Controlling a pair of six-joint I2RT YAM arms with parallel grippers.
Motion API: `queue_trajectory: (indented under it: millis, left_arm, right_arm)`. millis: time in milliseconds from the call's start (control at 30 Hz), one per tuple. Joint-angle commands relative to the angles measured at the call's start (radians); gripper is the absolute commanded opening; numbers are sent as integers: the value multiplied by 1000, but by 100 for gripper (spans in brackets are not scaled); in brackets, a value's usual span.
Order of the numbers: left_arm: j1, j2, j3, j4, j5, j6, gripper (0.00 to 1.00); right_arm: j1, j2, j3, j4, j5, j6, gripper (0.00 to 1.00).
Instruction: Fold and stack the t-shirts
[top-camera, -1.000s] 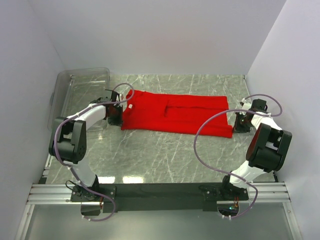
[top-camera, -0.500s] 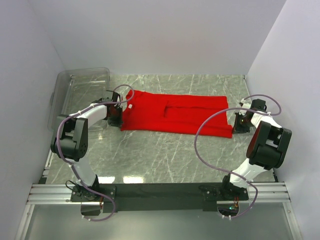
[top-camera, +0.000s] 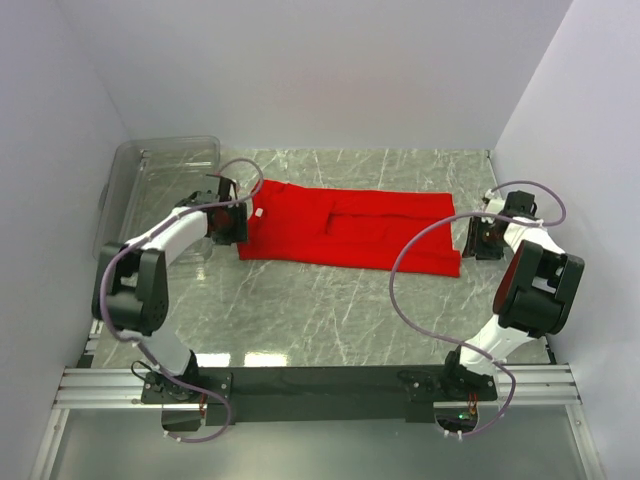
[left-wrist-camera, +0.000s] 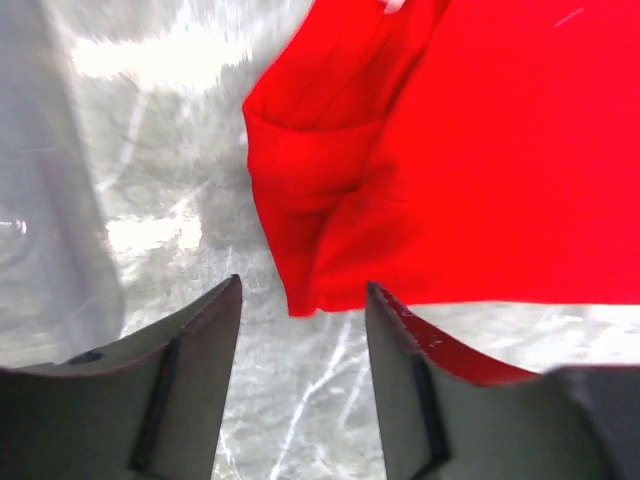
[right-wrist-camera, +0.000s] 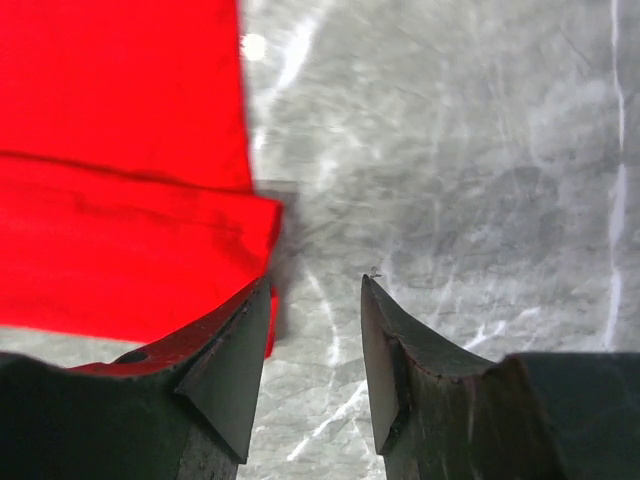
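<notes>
Where the t-shirt lies: the red t-shirt (top-camera: 350, 228) is spread flat as a long folded band across the far half of the surface (top-camera: 330, 310), reaching from just right of the bin to well short of the right edge.
Folds: a doubled ridge of cloth runs along the band's middle, and the left wrist view shows a small pleat bunched at its near-left corner.
Neck label: a small white tag (top-camera: 258, 212) sits at the shirt's left end.
Left pincer (top-camera: 228, 222): low at the shirt's left end, jaws moderately apart with nothing gripped. The shirt's corner lies just beyond the gap, and red cloth shows beside the right finger (left-wrist-camera: 420, 390).
Right pincer (top-camera: 485, 238): low at the shirt's right end, jaws moderately apart over bare marble, holding nothing. Its left finger (right-wrist-camera: 215, 390) overlaps the shirt's edge in the wrist view; whether it touches the cloth cannot be told.
Bin: a clear plastic bin (top-camera: 150, 175) stands in the far-left corner, beside the left arm and apart from the shirt.
</notes>
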Motion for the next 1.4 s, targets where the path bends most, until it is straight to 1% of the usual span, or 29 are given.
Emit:
queue_trajectory:
  millis: [0, 67, 100, 200, 233, 300, 367, 433, 467, 500, 567, 633, 733, 767, 800, 833, 867, 900, 933, 967, 1000, 1033, 1067, 1133, 1233, 1267, 1300, 1333, 1367]
  left_arm:
    - [6, -131, 52, 38, 23, -13, 58]
    - [6, -157, 63, 44, 53, -19, 60]
    - [5, -182, 66, 46, 63, -21, 61]
    - [5, -229, 71, 67, 100, -27, 63]
    - [5, -238, 67, 80, 110, -33, 63]
    - [5, -269, 61, 124, 136, -40, 64]
    - [5, -294, 45, 161, 120, -62, 65]
    - [5, -346, 11, 231, 51, -112, 72]
    - [5, -392, -8, 265, 25, -134, 75]
    - [6, -416, -29, 294, -3, -157, 85]
    - [9, -458, -96, 376, -55, -241, 98]
    - [22, -486, -156, 423, -37, -323, 100]
    - [34, -466, -178, 384, 55, -389, 99]
    - [34, -461, -184, 371, 73, -395, 98]
    - [34, -463, -207, 365, 90, -399, 95]
    - [34, -470, -221, 364, 106, -402, 94]
    - [34, -495, -236, 359, 115, -406, 94]
    - [34, -510, -264, 354, 115, -406, 94]
    - [34, -525, -275, 344, 113, -404, 94]
    - [34, -551, -282, 316, 107, -403, 94]
    - [34, -564, -294, 298, 101, -398, 94]
    - [34, -576, -302, 284, 95, -395, 94]
    - [34, -600, -311, 272, 86, -395, 94]
    - [34, -628, -347, 245, 80, -407, 94]
    - [34, -688, -406, 230, 72, -448, 94]
    - [36, -720, -419, 227, 69, -459, 94]
    - [36, -737, -445, 222, 64, -479, 94]
    - [36, -755, -457, 221, 61, -487, 94]
    - [36, -787, -468, 218, 57, -493, 94]
  right_arm:
    - [4, -76, 43, 14, -88, -48, 49]
    - [4, -91, 33, 5, -156, -75, 49]
    - [4, -109, 29, 0, -233, -115, 49]
    - [7, -146, 24, -12, -340, -202, 50]
    - [7, -152, 27, -20, -407, -217, 50]
    - [21, -163, 33, -3, -442, -235, 50]
    - [67, -146, 62, 34, -405, -224, 50]
    - [111, -111, 108, 45, -355, -189, 50]
    - [133, -67, 169, 39, -310, -171, 50]
    - [177, -44, 202, 29, -290, -162, 50]
    - [213, 18, 292, 10, -284, -157, 50]
    - [260, 59, 364, -3, -284, -152, 50]
    - [320, 98, 437, -46, -287, -233, 51]
    - [332, 99, 444, -59, -326, -325, 51]
    - [346, 99, 447, -93, -342, -380, 53]
    - [367, 98, 458, -128, -373, -448, 53]
    - [383, 96, 461, -180, -397, -631, 54]
    - [397, 90, 457, -275, -416, -722, 56]
    - [406, 81, 425, -317, -411, -806, 58]
    - [459, 50, 394, -346, -401, -944, 58]
    - [479, 26, 356, -357, -384, -983, 59]
    - [504, 4, 272, -353, -361, -1012, 59]
    - [550, -38, 229, -343, -342, -1051, 59]
    - [599, -95, 115, -261, -287, -1056, 59]
    - [668, -116, 82, -156, -287, -998, 59]
    - [687, -108, 96, -137, -288, -923, 59]
    - [719, -97, 119, -74, -285, -862, 59]
    - [736, -50, 197, -49, -282, -791, 59]
    - [750, -12, 260, -37, -282, -643, 58]
